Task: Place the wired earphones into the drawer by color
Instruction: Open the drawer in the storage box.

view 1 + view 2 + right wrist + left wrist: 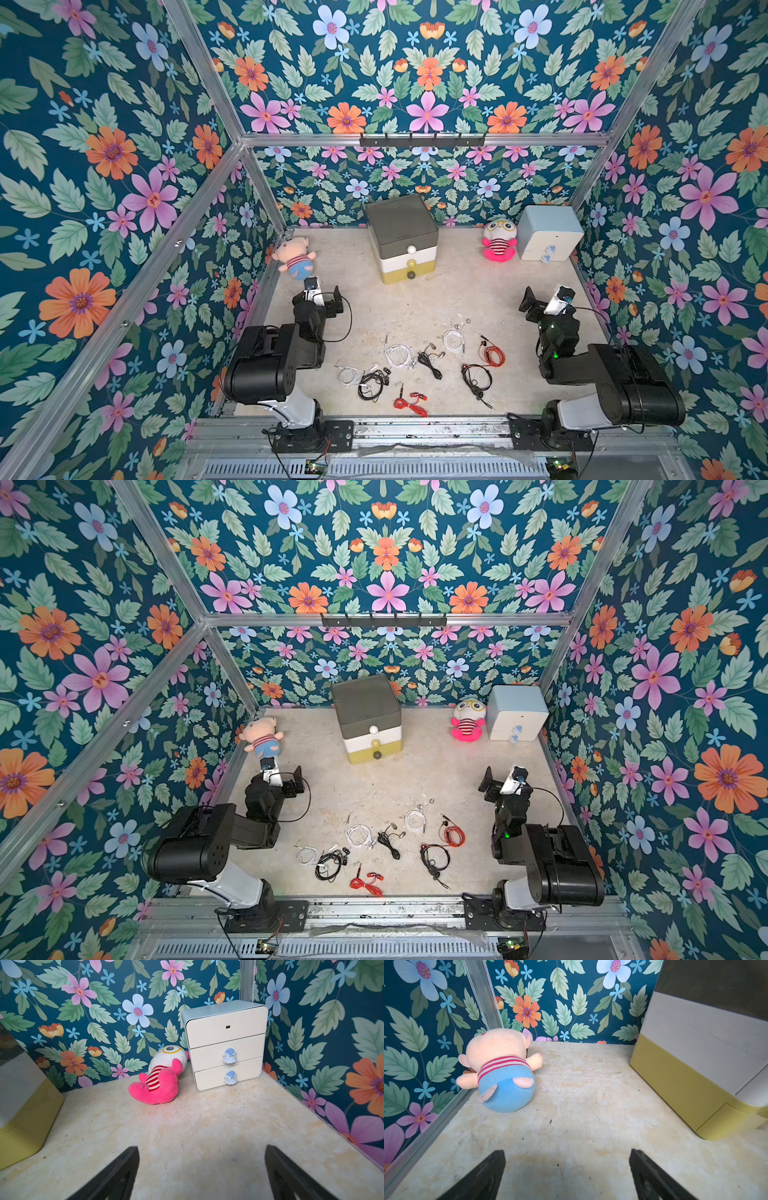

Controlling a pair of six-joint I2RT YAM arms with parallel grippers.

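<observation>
Several wired earphones lie coiled on the table's front middle: white bundles (pixel 454 340) (pixel 397 355), black bundles (pixel 430 360) (pixel 477 380) and red-orange bundles (pixel 493 355) (pixel 411 405). The drawer unit (pixel 405 241) (pixel 368 719), with grey, white and yellow tiers all shut, stands at the back centre. Its yellow side (pixel 675 1084) shows in the left wrist view. My left gripper (pixel 322 295) (pixel 566 1153) hovers open and empty left of the bundles. My right gripper (pixel 544 301) (pixel 201 1148) is open and empty to their right.
A pig plush (pixel 295 257) (pixel 500 1072) lies at the back left. A pink striped plush (pixel 498 241) (pixel 160 1082) leans beside a small blue-white chest (pixel 548 239) (pixel 226 1047) at the back right. Floral walls enclose three sides.
</observation>
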